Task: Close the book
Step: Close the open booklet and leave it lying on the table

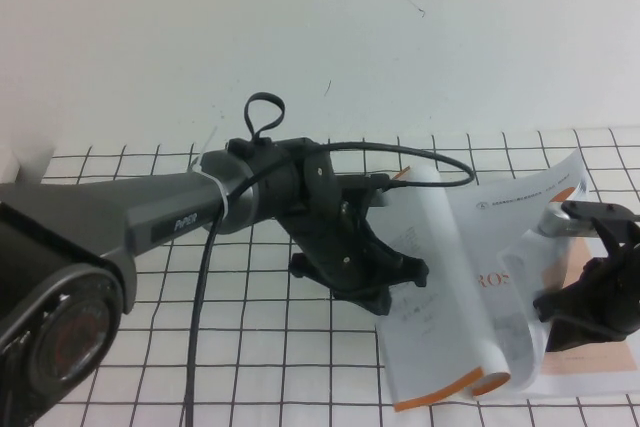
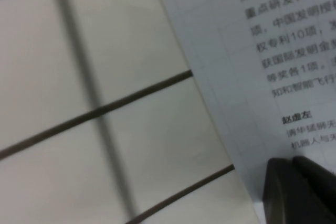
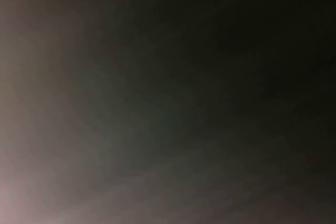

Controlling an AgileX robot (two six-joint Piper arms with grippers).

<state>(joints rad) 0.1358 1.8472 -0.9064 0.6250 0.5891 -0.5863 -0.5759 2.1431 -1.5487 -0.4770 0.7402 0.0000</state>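
- While the book (image 1: 510, 247) lies open on the gridded tabletop (image 1: 250, 347), it sits at about 4 o'clock from the middle of the high view, with both arms at it.
- One white page (image 1: 450, 267) curls up into a tall roll near the book's 9 o'clock side, running from 12 o'clock down toward 6 o'clock.
- An orange cover (image 1: 440, 394) edge shows under the roll at the book's 6 o'clock end.
- The left arm (image 1: 150, 212) reaches in from 9 o'clock, with a black cable (image 1: 205, 287) looping along it.
- The left end effector (image 1: 358, 287) points down at the book's 9 o'clock edge, just beside the curled page.
- I cannot tell whether it stands wide or narrow.
- Seen from the left wrist, a dark tip of that end effector (image 2: 302, 192) rests on a printed page of the book (image 2: 252, 103), close to the page's edge, with bare tabletop (image 2: 131, 145) next to it.
- The right end effector (image 1: 590, 297) is at the book's 3 o'clock side, low over the right-hand page.
- I cannot tell its state either: the high view shows only a dark mass, and the right wrist view is almost wholly dark.
- A plain white wall (image 1: 300, 27) rises behind the tabletop at 12 o'clock.
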